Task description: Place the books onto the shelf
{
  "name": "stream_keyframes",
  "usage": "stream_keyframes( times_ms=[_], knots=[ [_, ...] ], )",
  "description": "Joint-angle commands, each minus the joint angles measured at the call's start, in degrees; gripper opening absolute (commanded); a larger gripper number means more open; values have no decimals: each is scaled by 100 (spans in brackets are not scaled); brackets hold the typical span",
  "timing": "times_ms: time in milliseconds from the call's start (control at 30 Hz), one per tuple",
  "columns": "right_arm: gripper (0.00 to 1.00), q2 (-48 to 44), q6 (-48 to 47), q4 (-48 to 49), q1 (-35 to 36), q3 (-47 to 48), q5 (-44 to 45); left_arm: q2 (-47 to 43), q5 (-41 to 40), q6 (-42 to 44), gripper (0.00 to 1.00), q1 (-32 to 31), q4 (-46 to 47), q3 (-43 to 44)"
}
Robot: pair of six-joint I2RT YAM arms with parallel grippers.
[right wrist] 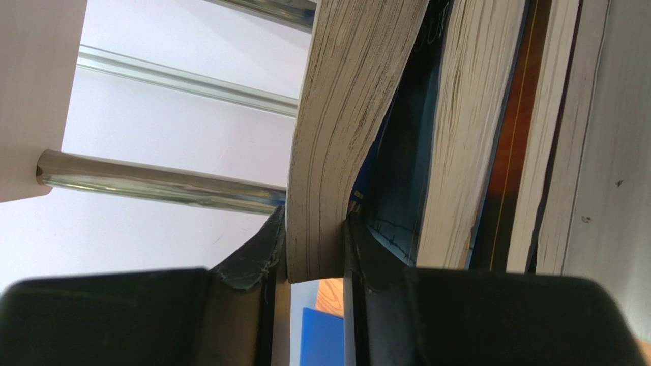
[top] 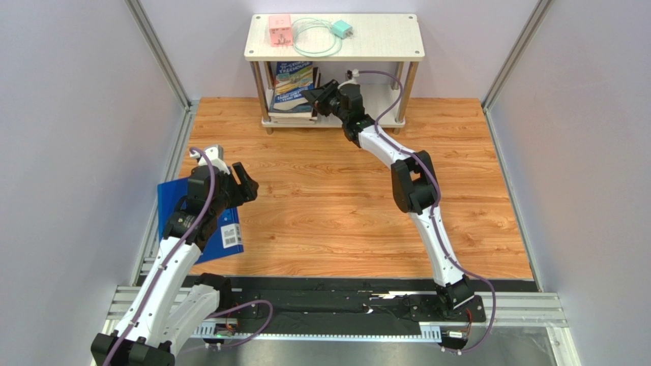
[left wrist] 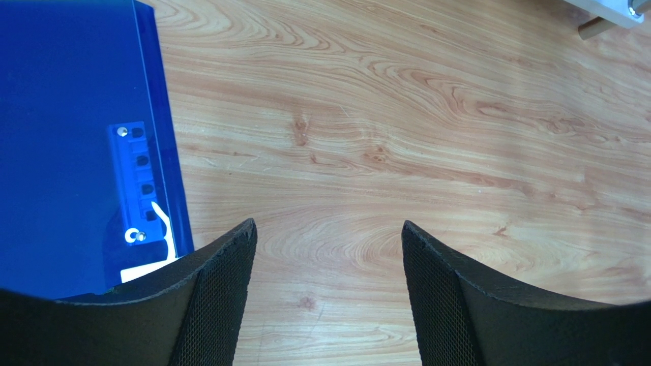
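The right claw (right wrist: 315, 244) pinches the page edge of a paperback (right wrist: 344, 114), whose gripped end splays away from the other books (right wrist: 466, 137) packed beside it. A pale shelf board (right wrist: 611, 152) flanks them; a shiny metal post (right wrist: 153, 183) crosses at left.

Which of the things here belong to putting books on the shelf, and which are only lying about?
For the job: shelf, books on its lower tier, book held in the right jaws.
Lying about: pink box and teal plug with cable on the shelf top; blue folder on the table.
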Motion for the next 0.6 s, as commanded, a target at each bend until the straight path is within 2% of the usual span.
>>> stream_keyframes(
  times_ms=[0, 33, 200, 233, 333, 567],
  knots=[
    [27, 83, -138, 187, -22, 472, 48, 34, 175, 128, 74, -5, 217, -31],
    [35, 91, -155, 178, -13, 455, 31, 77, 202, 137, 74, -5, 217, -23],
    [53, 39, -217, 108, -13, 367, -119, 104, 211, 137, 74, -5, 209, -5],
    [62, 4, -252, 90, -13, 332, -136, 87, 211, 137, 74, 4, 191, -14],
    [76, -128, -479, -155, -31, 296, -250, 60, 211, 137, 74, -5, 191, -14],
    [82, -1040, -648, -199, -119, -906, -330, 60, 211, 137, 74, -5, 182, 3]
  ],
)
